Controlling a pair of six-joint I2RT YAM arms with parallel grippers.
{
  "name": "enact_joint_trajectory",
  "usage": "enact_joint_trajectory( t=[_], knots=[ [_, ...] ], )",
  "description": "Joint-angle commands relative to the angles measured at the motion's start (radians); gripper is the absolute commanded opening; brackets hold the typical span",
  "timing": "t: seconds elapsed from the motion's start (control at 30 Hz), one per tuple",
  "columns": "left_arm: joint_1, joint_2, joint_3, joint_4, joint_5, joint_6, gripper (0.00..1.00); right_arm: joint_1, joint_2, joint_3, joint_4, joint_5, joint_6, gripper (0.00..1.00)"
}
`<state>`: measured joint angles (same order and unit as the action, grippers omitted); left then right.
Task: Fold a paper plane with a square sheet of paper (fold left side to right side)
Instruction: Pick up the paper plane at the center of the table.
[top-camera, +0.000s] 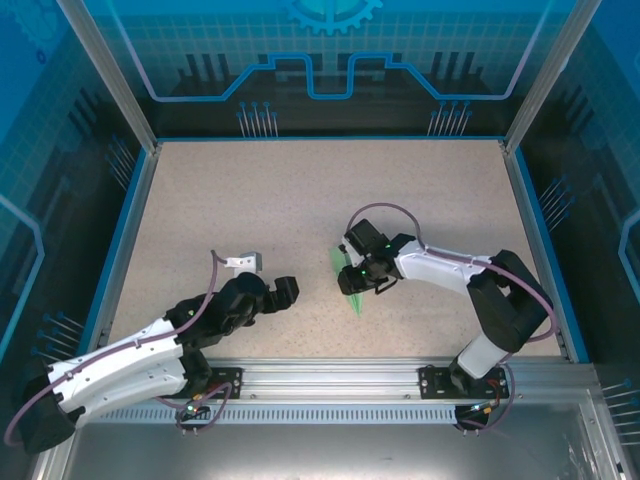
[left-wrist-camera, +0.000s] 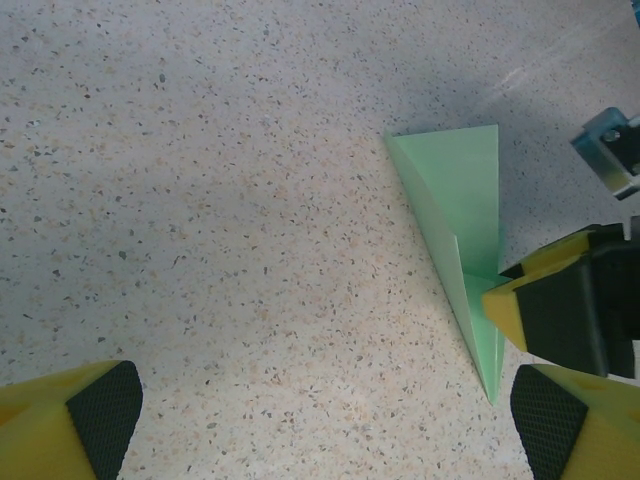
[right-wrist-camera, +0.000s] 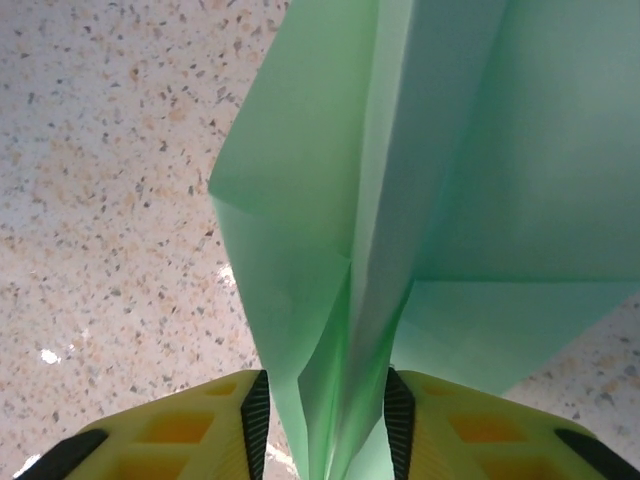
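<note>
Speckled beige surface (top-camera: 320, 190) runs up to a blue rim on the left, far and right sides, with an aluminium rail (top-camera: 330, 375) along the near edge. Translucent blue walls (top-camera: 330, 60) stand behind the rim. The far half of the surface is bare, giving open room for movement.

Left arm (top-camera: 130, 360) reaches in from the near-left corner. Its left gripper (top-camera: 285, 292) is released, jaws spread wide, hovering above bare surface to the left of the paper and apart from it.

Right arm (top-camera: 470, 285) bends in from the near right. Its right gripper (right-wrist-camera: 328, 430) is part open and closing around the pale mint-green paper wedge (left-wrist-camera: 460, 220), whose folded layers pass between the black pads (right-wrist-camera: 257, 420).

The wedge sits near the middle of the surface, well apart from every rim, its sharp tip toward the near rail.
</note>
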<state>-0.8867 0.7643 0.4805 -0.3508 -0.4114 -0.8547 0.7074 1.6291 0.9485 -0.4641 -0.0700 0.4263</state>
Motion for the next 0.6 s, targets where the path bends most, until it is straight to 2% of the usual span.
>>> enact_joint_trajectory(
  t=[0.0, 0.17, 0.3, 0.47, 0.57],
  knots=[
    [-0.002, -0.011, 0.01, 0.004, 0.002, 0.02, 0.99, 0.021, 0.042, 0.029, -0.029, 0.018, 0.006, 0.35],
    [-0.001, -0.012, 0.012, 0.004, 0.003, 0.023, 0.99, 0.027, 0.095, 0.047, -0.03, 0.033, 0.007, 0.29],
    [-0.001, -0.011, 0.013, 0.003, 0.003, 0.024, 0.99, 0.026, 0.098, 0.055, -0.021, 0.044, 0.02, 0.19],
    [-0.001, -0.01, 0.02, 0.02, 0.033, 0.057, 0.99, -0.04, 0.043, 0.074, 0.009, 0.042, 0.082, 0.12],
    [-0.001, 0.0, 0.025, 0.068, 0.094, 0.109, 0.99, -0.083, 0.057, 0.139, -0.036, 0.111, 0.109, 0.12]
  ],
)
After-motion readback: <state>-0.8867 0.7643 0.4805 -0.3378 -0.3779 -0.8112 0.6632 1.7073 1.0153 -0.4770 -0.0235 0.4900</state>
